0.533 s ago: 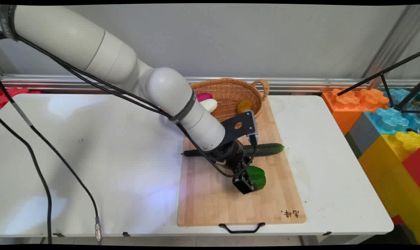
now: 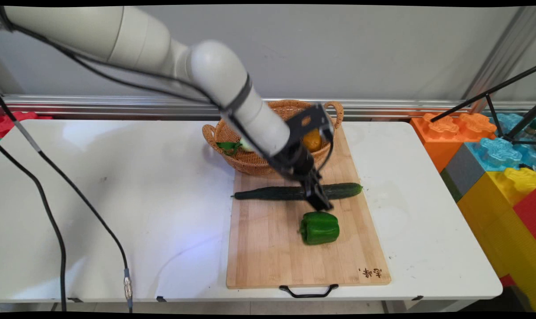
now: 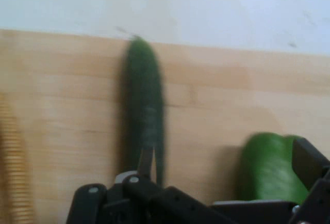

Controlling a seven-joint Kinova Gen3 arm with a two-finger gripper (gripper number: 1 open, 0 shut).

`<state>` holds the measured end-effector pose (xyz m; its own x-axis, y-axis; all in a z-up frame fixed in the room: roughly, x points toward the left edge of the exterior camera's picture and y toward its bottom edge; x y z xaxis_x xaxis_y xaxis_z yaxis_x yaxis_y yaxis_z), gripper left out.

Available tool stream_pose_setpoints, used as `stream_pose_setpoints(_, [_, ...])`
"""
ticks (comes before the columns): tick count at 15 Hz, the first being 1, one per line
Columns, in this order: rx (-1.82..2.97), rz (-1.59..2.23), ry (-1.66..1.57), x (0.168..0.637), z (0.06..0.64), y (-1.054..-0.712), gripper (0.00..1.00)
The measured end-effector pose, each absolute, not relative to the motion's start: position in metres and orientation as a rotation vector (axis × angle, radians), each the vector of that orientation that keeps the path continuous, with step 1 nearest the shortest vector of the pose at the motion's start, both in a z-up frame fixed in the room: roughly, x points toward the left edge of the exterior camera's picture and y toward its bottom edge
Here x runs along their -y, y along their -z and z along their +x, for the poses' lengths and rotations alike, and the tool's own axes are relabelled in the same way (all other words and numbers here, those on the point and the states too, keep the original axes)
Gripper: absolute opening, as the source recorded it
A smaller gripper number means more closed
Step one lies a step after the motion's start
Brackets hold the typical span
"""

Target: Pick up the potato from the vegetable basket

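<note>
The black gripper (image 2: pixel 322 203) hangs low over the wooden cutting board (image 2: pixel 268 261), tilted down and to the right. Its tip sits in front of the long dark cucumber (image 2: pixel 268 193) and just above the green bell pepper (image 2: pixel 320 227). It holds nothing. In the hand view the gripper (image 3: pixel 216 193) shows wide black parts along the bottom, with one finger (image 3: pixel 309 162) far off at the right edge next to the pepper (image 3: pixel 265 167), so the fingers look spread wide apart with nothing between them. The main view does not show the gap well, as the fingers look like one dark tip there. The pepper lies on its side on the board, free of the gripper and close below it. The cucumber (image 3: pixel 144 110) lies flat across the board from left to right, with its left end poking a little past the board's edge onto the white table (image 2: pixel 117 199). The gripper does not touch the cucumber but just hangs above it. On the far end of the board stands a woven basket (image 2: pixel 250 164) with two handles. Inside it there is an orange fruit (image 2: pixel 312 139) and something green and leafy (image 2: pixel 228 146), partly hidden by the white arm (image 2: pixel 232 97). The board has a black handle (image 2: pixel 308 291) at its near end. Big toy blocks (image 2: pixel 494 168) in orange, blue, yellow and red stand to the right of the table.
</note>
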<state>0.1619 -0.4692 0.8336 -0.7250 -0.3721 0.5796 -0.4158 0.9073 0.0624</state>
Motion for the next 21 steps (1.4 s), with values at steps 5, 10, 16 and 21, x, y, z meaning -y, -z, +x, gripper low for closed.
stream_pose_setpoints(5, [2.413, 0.724, -0.180, 0.520, 0.174, -0.869, 1.00])
stream_pose_setpoints(10, [2.360, 0.871, -0.225, 0.563, 0.182, -0.885, 1.00])
stream_pose_setpoints(16, [2.322, 1.010, -0.224, 0.601, 0.184, -0.878, 1.00])
stream_pose_setpoints(21, [2.312, 1.125, -0.226, 0.632, 0.185, -0.856, 1.00])
